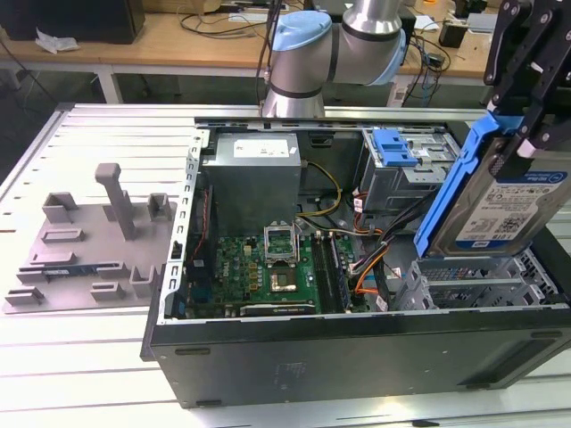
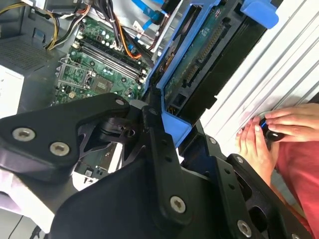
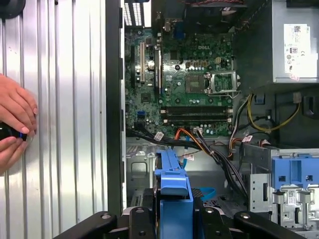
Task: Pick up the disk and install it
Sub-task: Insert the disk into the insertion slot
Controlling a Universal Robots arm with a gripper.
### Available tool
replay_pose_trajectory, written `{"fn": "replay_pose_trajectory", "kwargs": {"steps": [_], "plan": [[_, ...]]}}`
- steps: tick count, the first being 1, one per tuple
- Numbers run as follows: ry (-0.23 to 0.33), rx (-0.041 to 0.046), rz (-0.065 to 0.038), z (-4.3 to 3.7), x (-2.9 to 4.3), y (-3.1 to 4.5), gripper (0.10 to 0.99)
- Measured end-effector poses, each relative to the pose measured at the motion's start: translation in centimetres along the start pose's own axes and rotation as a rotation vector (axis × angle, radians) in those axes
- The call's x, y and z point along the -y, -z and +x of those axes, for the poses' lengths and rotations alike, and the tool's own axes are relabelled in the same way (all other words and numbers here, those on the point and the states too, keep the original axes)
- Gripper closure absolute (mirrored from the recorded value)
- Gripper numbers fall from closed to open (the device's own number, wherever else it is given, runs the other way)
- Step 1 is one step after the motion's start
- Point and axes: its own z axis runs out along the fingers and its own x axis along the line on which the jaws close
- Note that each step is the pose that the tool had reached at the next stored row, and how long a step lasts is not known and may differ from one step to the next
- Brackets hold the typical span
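nearest in the exterior view runs the dark, smooth front wall of the open computer case (image 1: pixel 357 352), lying on its side on a ribbed aluminium tabletop (image 1: pixel 107 134) that has bare slatted room along its near edge and at the exterior view's left. just behind that wall, at the exterior view's right, sits a perforated bare-metal drive cage (image 1: pixel 473 285), open at the top. the disk (image 1: pixel 508 209) hangs over it, standing on edge. its long axis runs steeply upward, with the top leaning toward the exterior view's right, and its silver labelled face is turned to the camera. its blue plastic bracket (image 1: pixel 451 192) runs along the edge at the exterior view's left. the lower end is close over the cage; whether they touch i cannot tell. the black end effector (image 1: pixel 522 134) is clamped on the disk at its upper end. in the middle of the case lies the green motherboard (image 1: pixel 259 267), with orange and black cables (image 1: pixel 375 267) between it and the cage. at the exterior view's left stands a grey plastic fixture (image 1: pixel 89 241) with upright posts. farther back are the grey power-supply box (image 1: pixel 254 178) and a bright-blue latch piece (image 1: pixel 395 145). beyond them rises the silver and pale-blue arm (image 1: pixel 330 45), with a wooden bench (image 1: pixel 178 40) behind it. in the first wrist view a person's hands (image 3: pixel 15 119) rest on the ribbed tabletop beside the case.
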Motion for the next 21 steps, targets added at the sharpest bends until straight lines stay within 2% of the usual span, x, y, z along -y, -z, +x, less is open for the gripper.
{"fn": "replay_pose_trajectory", "kwargs": {"steps": [2,7,10,21], "plan": [[0.004,-0.0028,0.005,-0.07,0.39,-0.12,0.718],[0.005,-0.0031,0.005,-0.31,0.91,-0.35,0.718],[0.005,-0.0029,0.005,-0.59,1.00,-0.58,0.718],[0.006,-0.0029,0.005,-0.59,1.01,-0.98,0.718]]}}
